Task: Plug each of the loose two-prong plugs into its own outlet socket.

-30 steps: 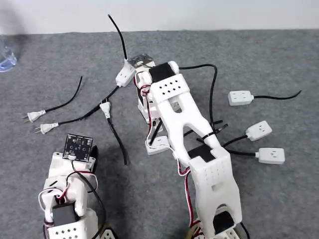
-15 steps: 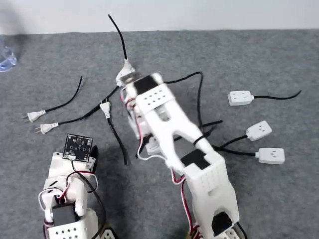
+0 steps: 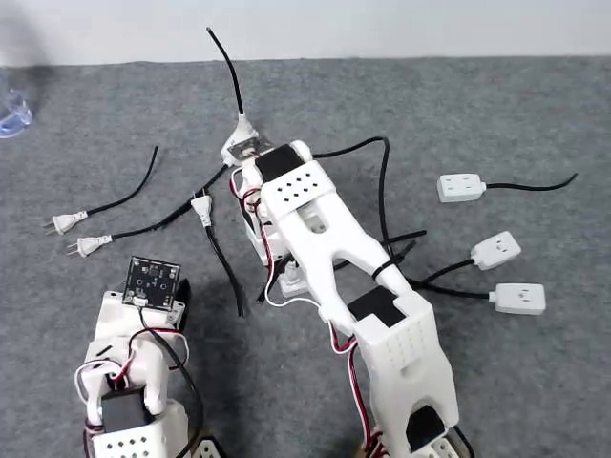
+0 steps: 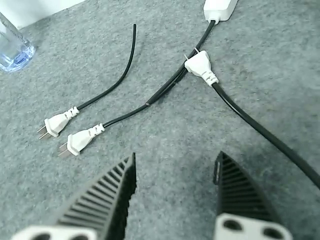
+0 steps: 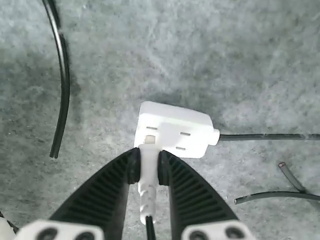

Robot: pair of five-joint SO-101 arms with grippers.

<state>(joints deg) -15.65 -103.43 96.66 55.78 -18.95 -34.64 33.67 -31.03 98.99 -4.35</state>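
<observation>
Plug point(image 5: 148, 172) in right fingers point(image 5: 107, 195), front end hidden against socket point(image 5: 182, 131)

High view: fixed, above and behind both arms, looking down and forward over the whole grey surface point(image 3: 496, 114) from well off.
Left wrist view: on the left arm, facing forward and down past the left hand point(image 4: 176, 157), fairly near the surface.
Right wrist view: on the right arm, facing almost straight down along the right hand point(image 5: 148, 154) and its held plug point(image 5: 148, 190), very close to an outlet socket point(image 5: 172, 130).
Shared: the high and left wrist views both take in the pair of loose plugs point(image 3: 63, 223).
</observation>
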